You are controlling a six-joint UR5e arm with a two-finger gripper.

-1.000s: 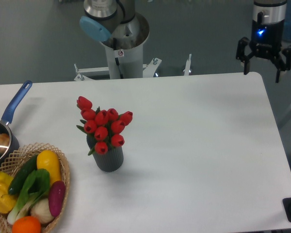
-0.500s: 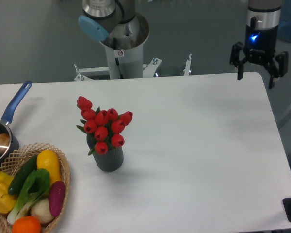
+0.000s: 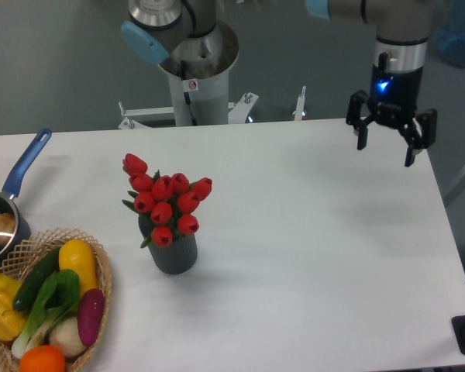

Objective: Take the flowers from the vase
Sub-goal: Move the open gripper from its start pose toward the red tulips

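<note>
The gripper [image 3: 385, 143] is hanging over the far right part of the table [image 3: 310, 232], at about two o'clock from the flowers [image 3: 167, 200], with its jaws spread wide and nothing between them. It is pointing downward, which suits a descent onto the bunch from above, though from this angle its height over the tabletop is hard to judge.

The flowers are standing upright in the vase [image 3: 174, 253], left of the table's middle, the red buds fanning out above the rim. The vase is holding the stems together, so the heads are offering the only exposed part to grasp. The gripper is well apart from them, so the reach is not yet done.

At about eight o'clock from the vase a basket [image 3: 102, 304] of vegetables is sitting near it, and a saucepan [image 3: 8, 203] is lying at nine o'clock; both are crowding the left side, leaving the right side freer for the approach.
</note>
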